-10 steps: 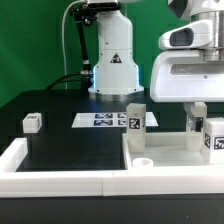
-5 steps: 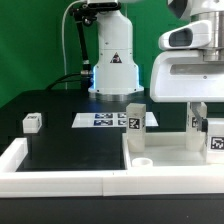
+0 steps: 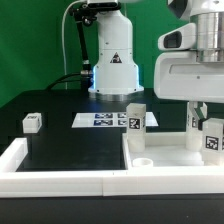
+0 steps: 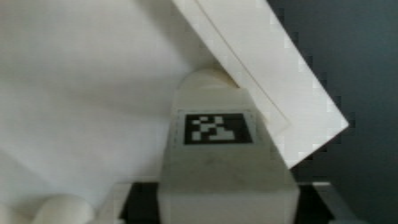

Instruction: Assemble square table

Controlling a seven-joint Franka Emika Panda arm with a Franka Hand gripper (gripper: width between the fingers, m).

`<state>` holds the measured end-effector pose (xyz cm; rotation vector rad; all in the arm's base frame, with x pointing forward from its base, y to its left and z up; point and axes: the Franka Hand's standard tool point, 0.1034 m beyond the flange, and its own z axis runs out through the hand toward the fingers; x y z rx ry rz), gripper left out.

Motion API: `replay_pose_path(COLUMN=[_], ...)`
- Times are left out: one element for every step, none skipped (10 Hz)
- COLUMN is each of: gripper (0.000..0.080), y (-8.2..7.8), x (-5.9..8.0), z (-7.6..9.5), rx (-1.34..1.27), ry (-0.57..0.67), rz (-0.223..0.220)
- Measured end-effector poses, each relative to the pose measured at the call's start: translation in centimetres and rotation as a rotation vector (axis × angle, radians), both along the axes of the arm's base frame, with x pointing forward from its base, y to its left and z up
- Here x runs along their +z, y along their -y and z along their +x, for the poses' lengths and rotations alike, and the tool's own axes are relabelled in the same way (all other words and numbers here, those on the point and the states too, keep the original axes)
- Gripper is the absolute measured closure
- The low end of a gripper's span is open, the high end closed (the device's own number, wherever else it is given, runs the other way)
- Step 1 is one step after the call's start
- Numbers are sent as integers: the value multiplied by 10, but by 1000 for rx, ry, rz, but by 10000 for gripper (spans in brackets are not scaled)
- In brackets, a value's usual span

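Note:
The square table's white slab (image 3: 175, 160) lies at the exterior view's right, with a round corner socket (image 3: 143, 160) near its front corner. My gripper (image 3: 208, 128) hangs over the slab's right side, shut on a white tagged leg block (image 3: 213, 138) held upright just above or on the slab. In the wrist view the leg block (image 4: 219, 150) fills the space between my dark fingers (image 4: 153, 200), with the slab (image 4: 89, 100) beneath it. A second leg (image 3: 135, 116) stands at the slab's far left corner. A small leg block (image 3: 32, 122) lies far left.
The marker board (image 3: 103, 120) lies on the black table before the robot base (image 3: 113, 60). The long white border wall (image 3: 60, 178) runs along the front and left sides. A rounded white piece (image 4: 54, 210) shows beside my finger in the wrist view.
My gripper, with the leg block in it, has turned in place over the slab. Nothing else has moved.

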<state>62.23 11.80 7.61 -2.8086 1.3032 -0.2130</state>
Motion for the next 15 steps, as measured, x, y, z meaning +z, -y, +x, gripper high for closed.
replay_pose_path(gripper=[509, 508, 508, 508, 508, 508, 508, 508, 335, 214, 170, 170, 154, 151, 151], y=[0, 0, 0, 2, 3, 3, 2, 1, 1, 1, 1, -1, -3, -5, -5], x=[0, 0, 0, 0, 0, 0, 0, 0, 0, 0, 0, -1, -1, 0, 1], z=[0, -1, -1, -1, -2, -2, -2, -2, -2, -2, -2, -3, -3, -2, -2], rx=[-117, -232, -329, -409, -461, -483, -567, -599, -577, -532, -465, -417, -295, -173, -97], ry=[3, 2, -3, -10, -12, -12, -14, -15, -15, -15, -16, -17, -16, -7, -6], rz=[11, 29, 46, 62, 73, 79, 95, 101, 98, 92, 84, 75, 60, 47, 38])
